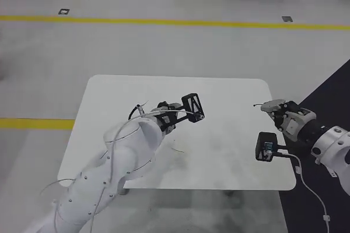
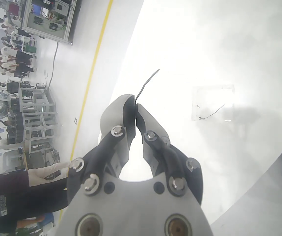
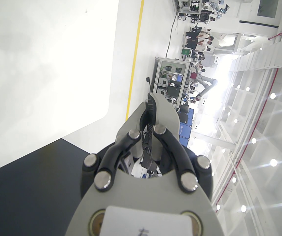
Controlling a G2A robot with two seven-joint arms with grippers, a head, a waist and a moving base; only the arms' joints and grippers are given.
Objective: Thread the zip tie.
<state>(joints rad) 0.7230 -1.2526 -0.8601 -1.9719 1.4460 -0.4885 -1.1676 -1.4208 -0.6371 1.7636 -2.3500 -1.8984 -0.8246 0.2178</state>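
My left gripper (image 2: 135, 104) is shut on a thin black zip tie (image 2: 147, 82), whose pointed tail curves out past the fingertips. In the top view this gripper (image 1: 149, 108) hangs over the left half of the white table (image 1: 221, 93). My right gripper (image 3: 149, 96) is shut on another thin black zip tie (image 3: 148, 81); a short end with a small head pokes out beyond the tips. It hovers at the table's right edge (image 1: 267, 105), well apart from the left gripper.
A further loose zip tie (image 2: 212, 114) lies flat on the table on a clear square patch. A thin strip (image 1: 178, 150) rests near the table's middle. A black surface (image 1: 338, 93) adjoins the table on the right.
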